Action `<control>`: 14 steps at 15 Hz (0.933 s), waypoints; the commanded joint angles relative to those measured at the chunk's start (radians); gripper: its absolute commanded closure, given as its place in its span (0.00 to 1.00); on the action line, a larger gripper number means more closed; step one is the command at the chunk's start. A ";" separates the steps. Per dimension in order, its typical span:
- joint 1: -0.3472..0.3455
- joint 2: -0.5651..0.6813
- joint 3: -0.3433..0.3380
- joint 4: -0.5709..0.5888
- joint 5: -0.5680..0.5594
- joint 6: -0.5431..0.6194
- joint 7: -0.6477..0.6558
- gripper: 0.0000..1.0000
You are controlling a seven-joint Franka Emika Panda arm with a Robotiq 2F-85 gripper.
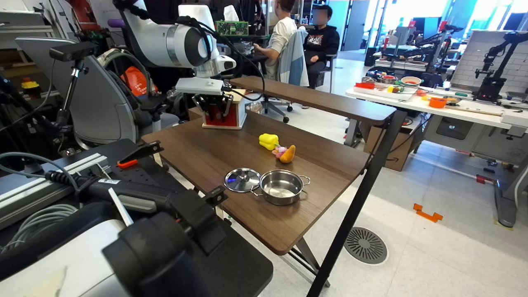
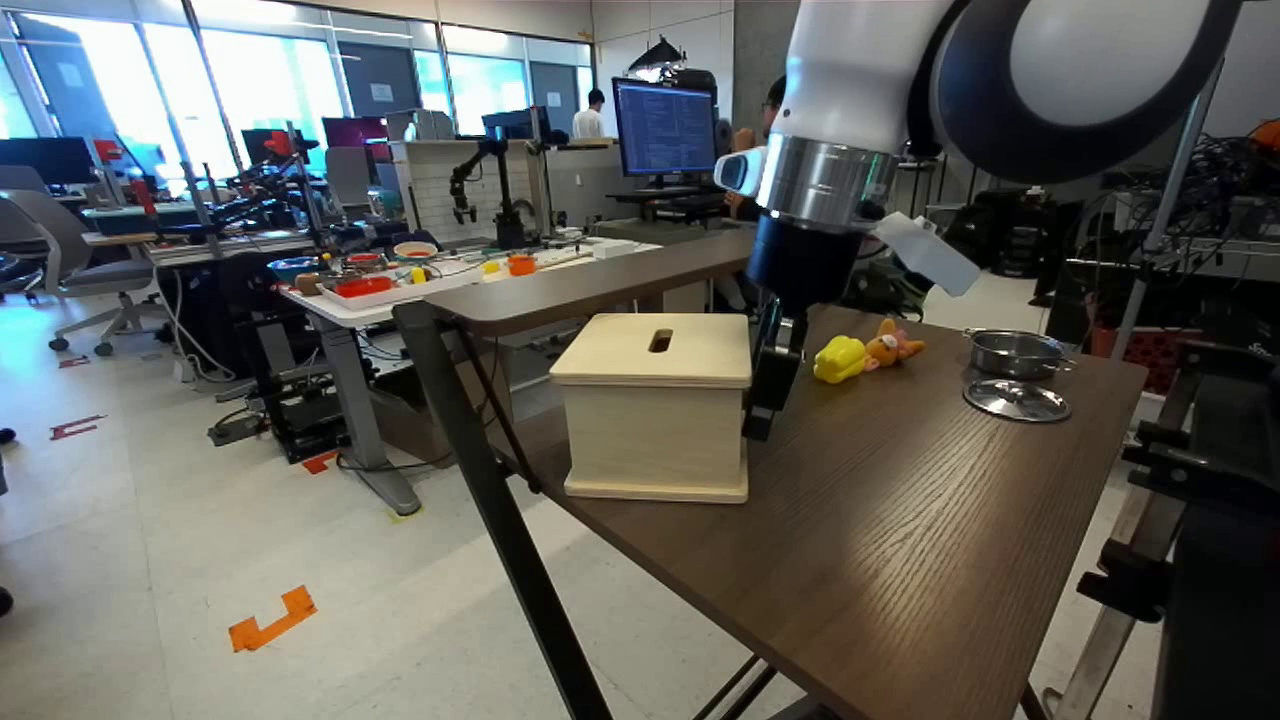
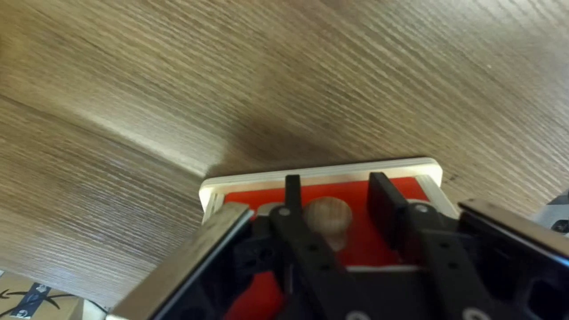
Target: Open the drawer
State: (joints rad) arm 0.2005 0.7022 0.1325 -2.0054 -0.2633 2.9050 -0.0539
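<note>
The drawer unit is a boxy wooden unit with a pale top and a red front. It stands on the brown table in both exterior views (image 1: 234, 119) (image 2: 655, 440). In the wrist view its red front (image 3: 362, 240) sits inside a pale wooden frame, with a round wooden knob (image 3: 330, 216) on it. My gripper is at the red front in both exterior views (image 1: 214, 113) (image 2: 760, 425). In the wrist view the gripper (image 3: 335, 189) is open, with one finger on each side of the knob. The knob is nearer the left finger; whether they touch is unclear.
A yellow pepper (image 1: 269, 141) and an orange and pink toy (image 1: 285, 154) lie mid-table (image 1: 198, 142). A metal pot (image 1: 281, 187) and its lid (image 1: 242, 180) stand farther along. A raised brown shelf (image 1: 313, 97) runs along one table side.
</note>
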 commanded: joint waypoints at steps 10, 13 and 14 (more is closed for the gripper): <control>0.014 -0.037 -0.040 -0.065 0.004 0.034 -0.019 0.93; 0.019 -0.060 -0.053 -0.099 -0.002 0.038 -0.018 0.93; 0.019 -0.069 -0.055 -0.112 -0.003 0.040 -0.018 0.93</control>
State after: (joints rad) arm 0.2005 0.6763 0.1101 -2.0505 -0.2645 2.9082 -0.0577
